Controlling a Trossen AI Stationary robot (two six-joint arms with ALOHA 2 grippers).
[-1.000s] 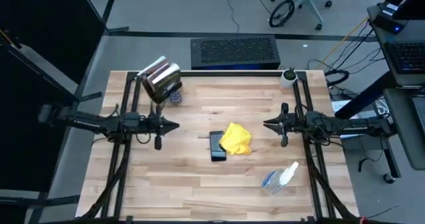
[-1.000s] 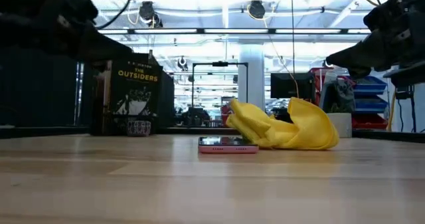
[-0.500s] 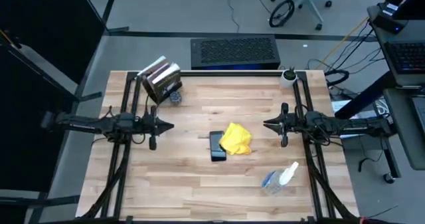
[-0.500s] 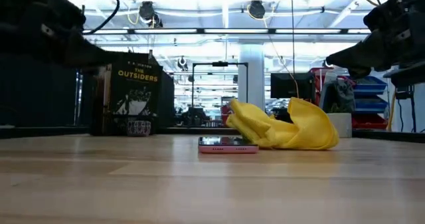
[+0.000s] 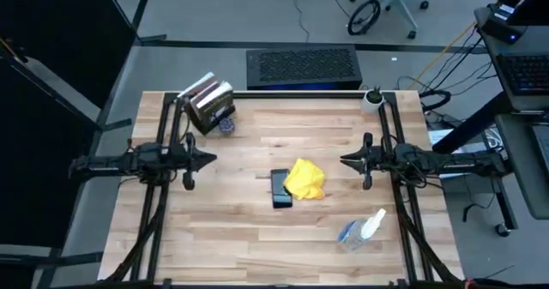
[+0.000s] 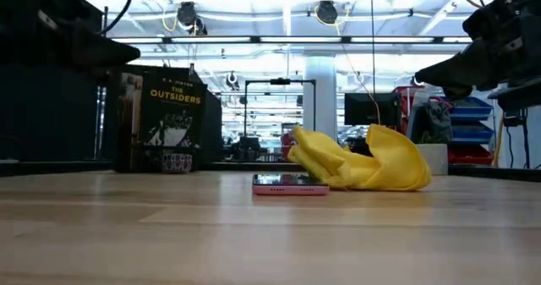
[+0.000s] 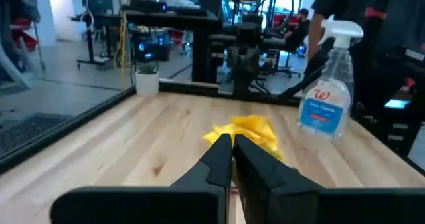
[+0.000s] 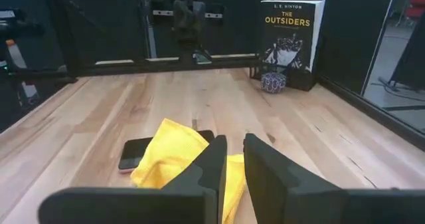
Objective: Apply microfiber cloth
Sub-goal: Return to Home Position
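Observation:
The yellow microfiber cloth (image 5: 306, 179) lies crumpled at the table's middle. Its left part rests on the right edge of a dark smartphone (image 5: 280, 190), which lies flat on the wood. The low view shows the cloth (image 6: 363, 162) bunched up behind the phone (image 6: 287, 183). My left gripper (image 5: 213, 159) hovers left of both, shut and holding nothing; its wrist view looks past the tips (image 7: 232, 147) at the cloth (image 7: 249, 127). My right gripper (image 5: 343, 160) hovers to the cloth's right, its fingers (image 8: 235, 151) a narrow gap apart with nothing between them, above the cloth (image 8: 172, 151).
A clear spray bottle (image 5: 360, 229) with a blue label lies near the front right. A book (image 5: 208, 103) stands at the far left with a small patterned object (image 5: 226, 125) beside it. A small plant in a white pot (image 5: 372, 98) sits at the far right corner. Bare wood surrounds the phone except on its right, where the cloth is.
My left gripper has drawn back toward the table's left edge, away from the phone and cloth, staying level and shut.

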